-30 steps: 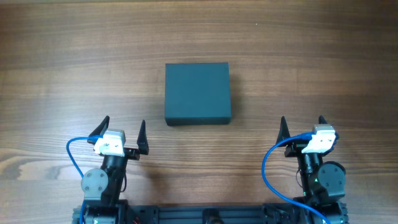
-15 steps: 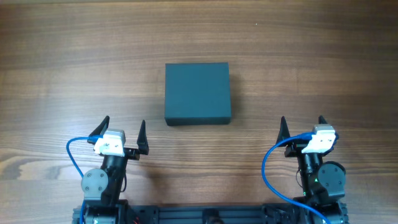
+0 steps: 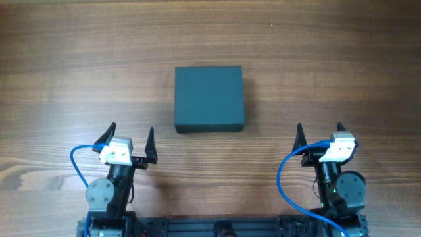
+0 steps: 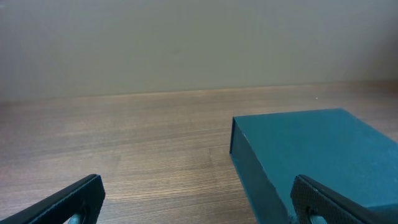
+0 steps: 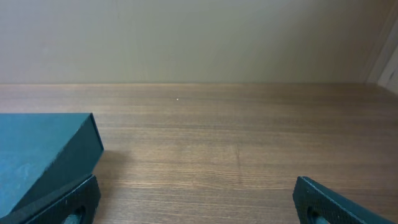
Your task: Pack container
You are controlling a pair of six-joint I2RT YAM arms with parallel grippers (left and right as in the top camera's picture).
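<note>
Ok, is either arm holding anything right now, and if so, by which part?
Nothing is held. The left gripper and the right gripper both have their jaws open and empty, well short of the container.

Black claws (image 3: 131, 129) (image 3: 319, 126), blue cables (image 3: 73, 162), white-looking wrists (image 3: 117, 152).

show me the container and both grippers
container (image 3: 209, 97), overhead view, middle of its top face
left gripper (image 3: 131, 127), overhead view, midway between its open fingertips
right gripper (image 3: 320, 125), overhead view, midway between its open fingertips
</note>
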